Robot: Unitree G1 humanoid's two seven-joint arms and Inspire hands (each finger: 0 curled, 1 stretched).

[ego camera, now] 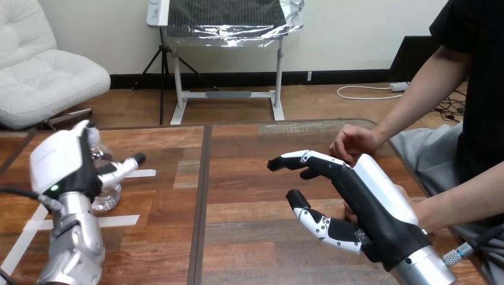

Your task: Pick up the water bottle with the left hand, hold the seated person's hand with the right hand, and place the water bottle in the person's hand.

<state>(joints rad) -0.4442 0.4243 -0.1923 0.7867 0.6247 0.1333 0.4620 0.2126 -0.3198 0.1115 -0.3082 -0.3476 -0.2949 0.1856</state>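
Step 1: my L hand (59,166) at bottle (107,199), grip can't tell. My R hand (362,202) open, empty, beside person's hand (356,142). Next: I lift bottle.

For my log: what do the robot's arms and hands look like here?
Both forearms are silver: the left forearm knobbly, the right forearm a smooth cylinder. The left hand is black with a rounded white back shell and a small green light. The right hand is black with a long white back shell and black-and-white jointed fingers.
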